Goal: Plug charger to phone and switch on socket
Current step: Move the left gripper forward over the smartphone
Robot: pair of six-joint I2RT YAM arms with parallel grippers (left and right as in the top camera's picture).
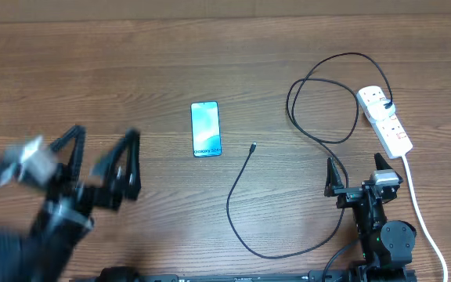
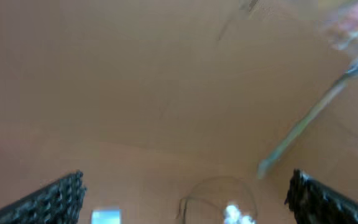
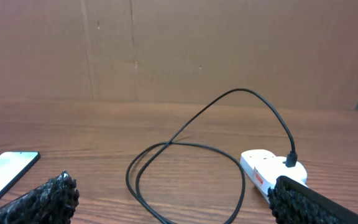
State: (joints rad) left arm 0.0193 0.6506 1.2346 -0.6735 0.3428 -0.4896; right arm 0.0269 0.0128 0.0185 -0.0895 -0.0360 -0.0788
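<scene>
The phone (image 1: 205,129) lies flat mid-table, its light blue screen up. The black charger (image 1: 237,184) loops across the table. Its small connector tip (image 1: 254,146) lies loose right of the phone, and its plug (image 1: 387,104) sits in the white socket (image 1: 384,119) at the far right. My left gripper (image 1: 106,135) hovers open and motion-blurred left of the phone. In its own blurred view, the left gripper (image 2: 185,186) holds nothing. My right gripper (image 1: 355,166) stands open just in front of the socket (image 3: 263,168); the charger (image 3: 185,144) loop lies between the fingers' line of sight and the phone (image 3: 2,174) at left.
The socket's thick white cord (image 1: 421,211) runs down the right side toward the front edge. A brown wall (image 3: 166,50) closes the back of the wooden table (image 1: 92,63).
</scene>
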